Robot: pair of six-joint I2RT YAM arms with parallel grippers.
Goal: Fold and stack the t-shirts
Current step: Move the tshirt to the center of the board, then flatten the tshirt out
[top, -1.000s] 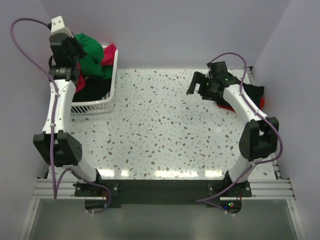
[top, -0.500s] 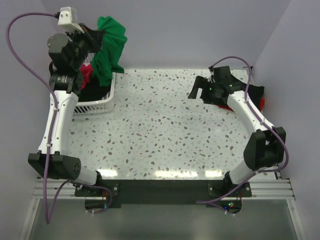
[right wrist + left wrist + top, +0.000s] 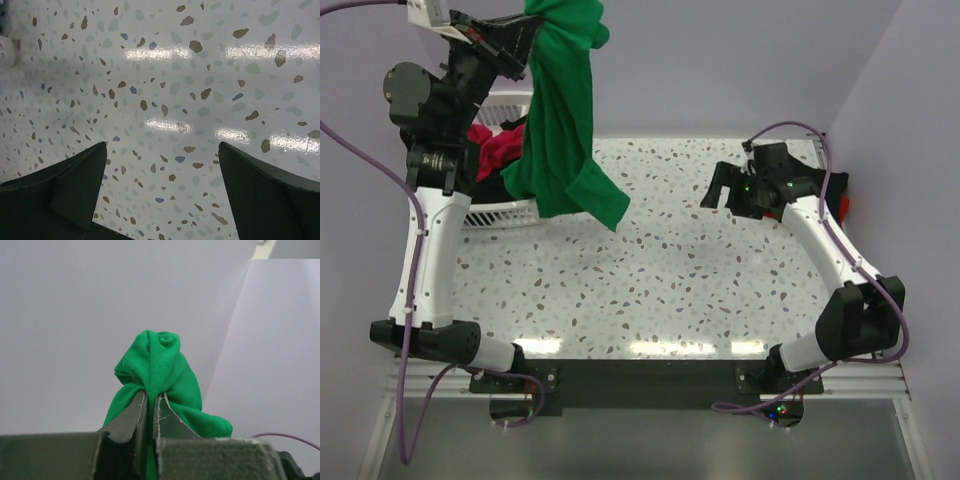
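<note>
Desk (image 3: 670, 290): speckled white surface. You see it bare in the middle, and it fills the right wrist view (image 3: 165, 75).
Left arm (image 3: 430, 250): reaches up and back at the far-left corner, with its wrist high above the basket.
Right arm (image 3: 825, 240): extends to the far-right part of the desk, with its wrist turned toward the centre.
Green shirt (image 3: 560, 130): hangs in the air from the left jaws as one long bunched drape. In the top view its lower end overlaps the basket's right side and the desk just beside it. You cannot tell whether it touches either. In the left wrist view the bunched top (image 3: 160, 370) rises past the fingertips.
Basket (image 3: 490, 213): white and slatted, at the far-left corner of the desk, partly hidden by the left arm and the green shirt.
Red shirt (image 3: 498, 152): crumpled in the basket, just left of the hanging green shirt.
Black shirt (image 3: 488, 186): lies in the basket below the red shirt, largely hidden.
Right pile (image 3: 837, 188): black cloth with a red edge (image 3: 847, 210) at the desk's far-right edge, behind the right arm.
Left jaws: clenched on the green shirt. The fingers (image 3: 140, 415) stand almost together with cloth pinched between them.
Right jaws: released and spread wide above bare desk. You see nothing between the fingers (image 3: 65, 185).
</note>
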